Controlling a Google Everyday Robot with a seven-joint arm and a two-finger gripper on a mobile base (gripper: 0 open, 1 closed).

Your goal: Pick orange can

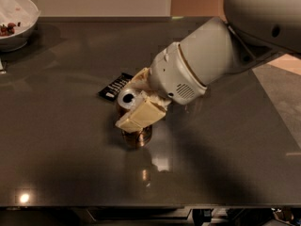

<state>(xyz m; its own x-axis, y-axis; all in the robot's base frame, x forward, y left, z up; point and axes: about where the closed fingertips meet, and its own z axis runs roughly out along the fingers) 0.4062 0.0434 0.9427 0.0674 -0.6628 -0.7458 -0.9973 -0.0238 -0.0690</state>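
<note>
The orange can point(137, 137) has a coppery body and a silver top with a dark mouth hole. It sits between the cream fingers point(141, 114) of my gripper point(124, 105), left of the table's middle. The gripper is shut on the can, gripping its upper part from both sides. The can leans a little and seems to hang just above the dark table point(70, 149). Its faint reflection shows on the table below it. The fingers hide the middle of the can. The big white arm point(202, 60) reaches in from the upper right.
A flat black packet point(114, 86) lies on the table just behind and left of the gripper. A white bowl point(19, 27) with some food stands at the far left corner. A small pale object point(2, 66) shows at the left edge.
</note>
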